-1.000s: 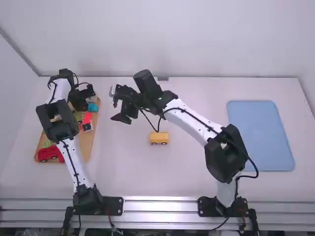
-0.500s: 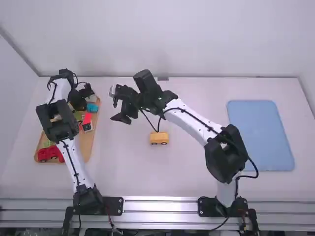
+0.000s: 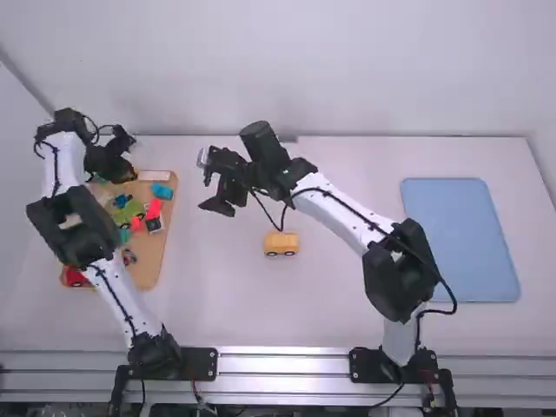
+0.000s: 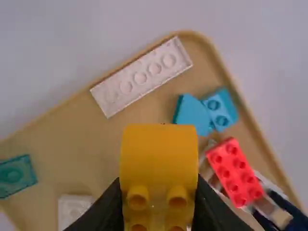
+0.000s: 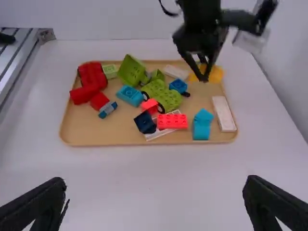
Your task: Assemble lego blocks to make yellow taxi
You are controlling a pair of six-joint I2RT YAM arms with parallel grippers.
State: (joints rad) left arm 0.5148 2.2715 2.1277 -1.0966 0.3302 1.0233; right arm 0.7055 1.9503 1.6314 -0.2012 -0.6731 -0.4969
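Left wrist view: the left gripper [image 4: 158, 192] is clamped on a yellow, round-topped, studded plastic block [image 4: 159, 151] above the tan tray [image 4: 72, 139], likely light, stiff, best held by flat sides; the right gripper [image 5: 154, 185] gapes wide.

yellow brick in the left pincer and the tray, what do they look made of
The yellow brick looks like moulded plastic, smooth with a slight sheen, judging by its round studs and even colour. The tray could be wood or plastic: its plain tan surface looks matte, which leaves it open.
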